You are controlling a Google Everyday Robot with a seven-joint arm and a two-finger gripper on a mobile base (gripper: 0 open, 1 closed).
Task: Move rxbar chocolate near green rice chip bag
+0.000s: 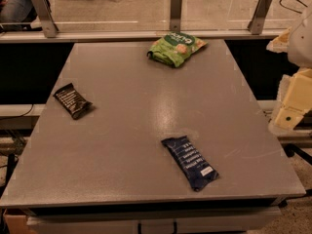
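The rxbar chocolate (72, 100), a small black-brown wrapper with faint white lines, lies flat near the left edge of the grey table (131, 130). The green rice chip bag (176, 48), bright green with a dark logo patch and pictured chips, lies at the far middle of the table. My gripper (294, 103) shows only as cream-coloured arm parts at the right edge of the view, off the table's right side and far from both the bar and the bag. It holds nothing that I can see.
A larger dark blue bar wrapper (190, 162) with white text lies near the table's front right. A glass barrier on metal posts (175, 9) runs along the far edge. Black panels flank the table on both sides.
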